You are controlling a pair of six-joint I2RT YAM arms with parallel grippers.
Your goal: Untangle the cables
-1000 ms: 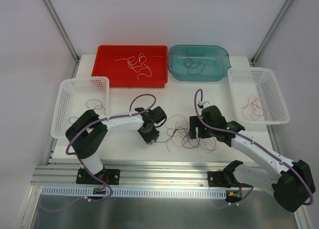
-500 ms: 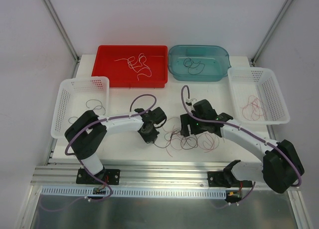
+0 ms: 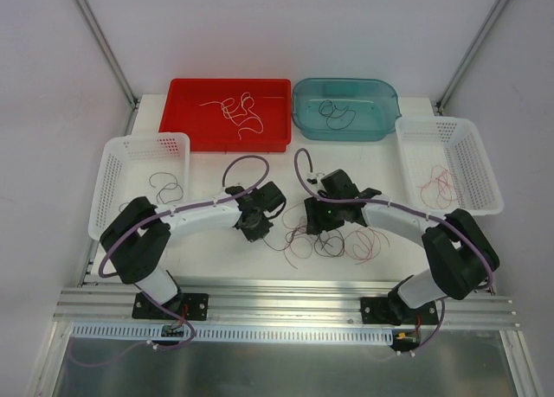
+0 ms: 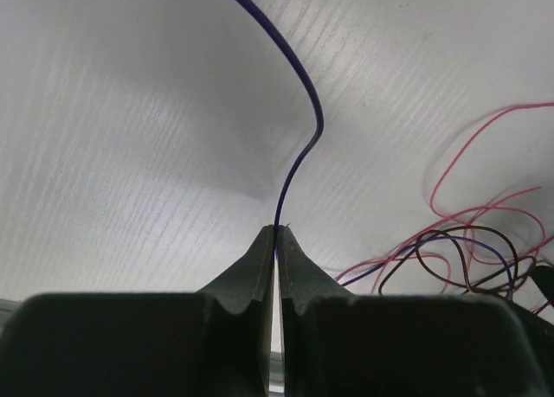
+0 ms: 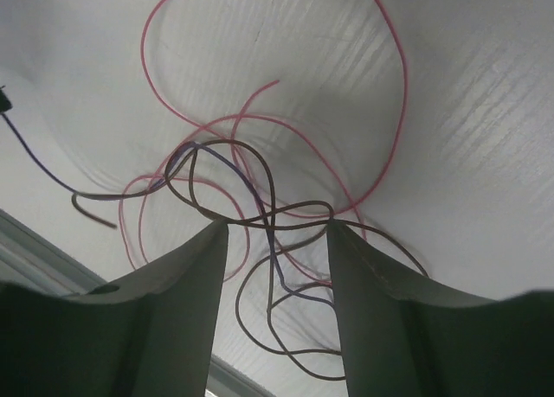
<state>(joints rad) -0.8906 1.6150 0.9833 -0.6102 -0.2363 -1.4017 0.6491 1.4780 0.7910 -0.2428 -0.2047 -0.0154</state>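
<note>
While the left gripper [image 4: 275, 233] is closed on a thin purple wire [image 4: 309, 103], the open right gripper [image 5: 277, 231] should next pin the pink-and-brown wire tangle [image 5: 267, 217].

Thin pink, brown and purple cables [image 3: 333, 240] are lying tangled in loose loops on the table [image 3: 389, 168]. One purple strand [image 4: 305, 103] is stretching out leftward.

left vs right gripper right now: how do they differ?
Jaws: the left gripper is shut, while the right gripper stands open.
Load: the left gripper pinches one purple cable at its tips. The right gripper holds nothing, and its jaws straddle the pink and dark tangle.
Place: the left gripper sits off the tangle's left edge, with the right gripper directly over it.
Shared: both are low over the white table, by the same pile.
</note>
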